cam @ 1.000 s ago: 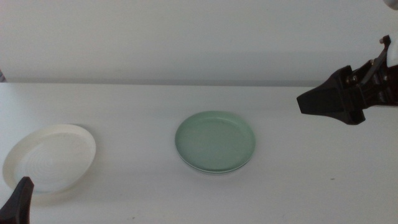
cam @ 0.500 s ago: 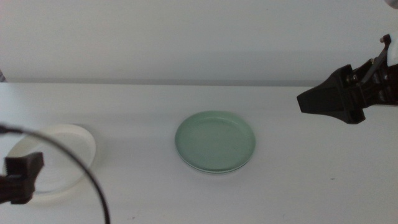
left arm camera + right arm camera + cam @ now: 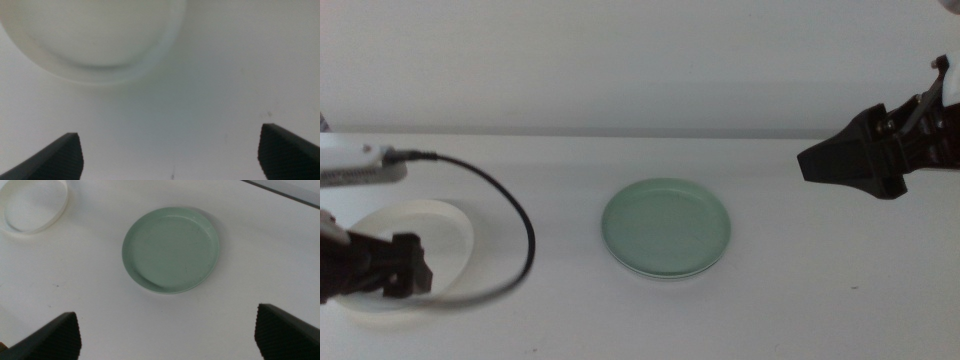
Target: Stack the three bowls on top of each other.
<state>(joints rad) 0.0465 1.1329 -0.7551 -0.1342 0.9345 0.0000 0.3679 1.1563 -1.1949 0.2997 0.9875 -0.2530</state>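
The pale mint green bowl (image 3: 666,227) sits at the table's middle; it also shows in the right wrist view (image 3: 171,249). A thin second rim shows under its front edge. The grey bowl does not show as a thing of its own. The cream-white bowl (image 3: 442,227) lies at the left, partly covered by my left arm. My left gripper (image 3: 395,275) hangs over that bowl's near edge, jaws open wide and empty (image 3: 170,155); the bowl's rim (image 3: 100,75) shows just ahead of them. My right gripper (image 3: 820,165) hovers open and empty at the right (image 3: 167,335), above and apart from the green bowl.
A white table (image 3: 800,290) with a pale wall behind it. The left arm's black cable (image 3: 525,235) loops over the table between the cream-white bowl and the green bowl. The cream-white bowl also shows far off in the right wrist view (image 3: 32,202).
My left arm has come up from the bottom left corner and moved over the cream-white bowl, its cable swinging in. The right arm and both visible bowls have not moved.
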